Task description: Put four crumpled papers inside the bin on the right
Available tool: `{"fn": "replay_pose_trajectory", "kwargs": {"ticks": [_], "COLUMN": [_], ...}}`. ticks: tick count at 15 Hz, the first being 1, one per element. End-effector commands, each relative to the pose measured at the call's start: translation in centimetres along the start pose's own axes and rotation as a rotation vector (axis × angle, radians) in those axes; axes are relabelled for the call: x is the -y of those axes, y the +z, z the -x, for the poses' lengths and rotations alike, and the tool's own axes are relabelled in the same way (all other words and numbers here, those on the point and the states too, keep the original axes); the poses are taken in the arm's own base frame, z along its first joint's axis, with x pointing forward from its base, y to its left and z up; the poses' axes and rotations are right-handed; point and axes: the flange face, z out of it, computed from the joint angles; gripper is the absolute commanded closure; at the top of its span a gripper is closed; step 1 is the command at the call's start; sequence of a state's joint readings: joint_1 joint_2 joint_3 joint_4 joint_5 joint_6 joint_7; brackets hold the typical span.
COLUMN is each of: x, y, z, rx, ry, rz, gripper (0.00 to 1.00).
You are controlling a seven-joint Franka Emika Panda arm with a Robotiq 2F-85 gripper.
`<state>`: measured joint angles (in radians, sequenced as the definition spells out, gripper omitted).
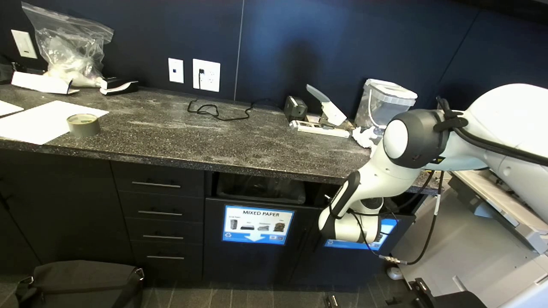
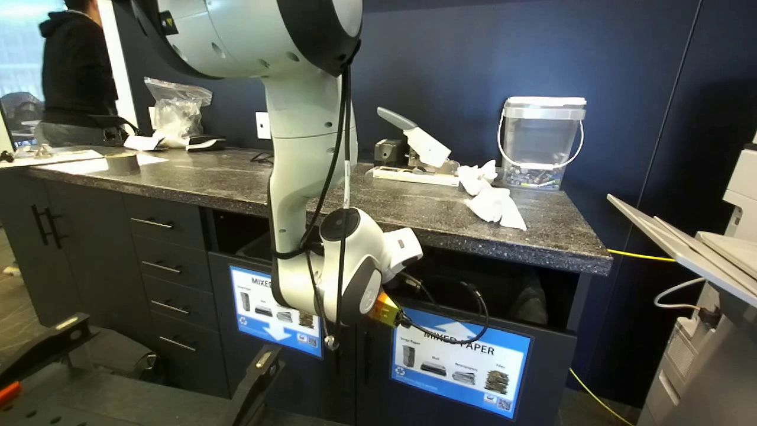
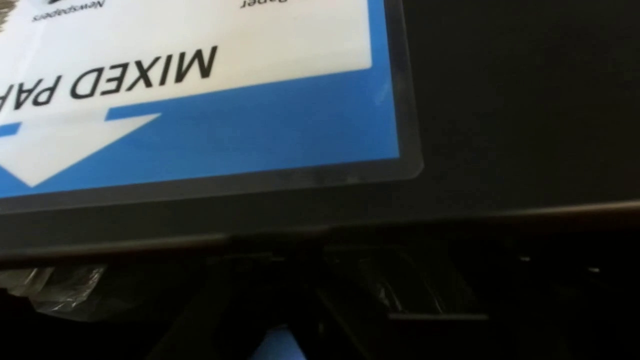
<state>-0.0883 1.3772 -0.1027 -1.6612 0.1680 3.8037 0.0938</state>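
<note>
The gripper [image 3: 280, 295] appears to sit at the mouth of the bin on the right [image 2: 532, 305], parted and still opening. At least two crumpled papers [image 2: 497, 207] lie higher, on the worktop [image 2: 550, 222] behind its front edge, so another pick would call for rising past that edge.

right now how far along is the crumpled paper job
Done: nothing I can confirm; the right bin is too dark inside. In hand: the arm is at that bin, its gripper parted and still opening. To go: at least two crumpled papers on the counter.
</note>
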Motion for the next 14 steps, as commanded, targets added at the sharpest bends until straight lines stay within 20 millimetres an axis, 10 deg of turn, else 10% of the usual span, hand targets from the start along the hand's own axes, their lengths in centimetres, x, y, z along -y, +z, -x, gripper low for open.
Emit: {"fn": "replay_pose_trajectory", "kwargs": {"ticks": [1,14], "x": [0.3,0.4], "y": [0.9,-5.4], "z": [-0.7,-4.5], "rx": [-0.013,0.285], "ry": [-0.049,-0.252], "rz": [-0.009,-0.013], "gripper": [0.02,0.00]}}
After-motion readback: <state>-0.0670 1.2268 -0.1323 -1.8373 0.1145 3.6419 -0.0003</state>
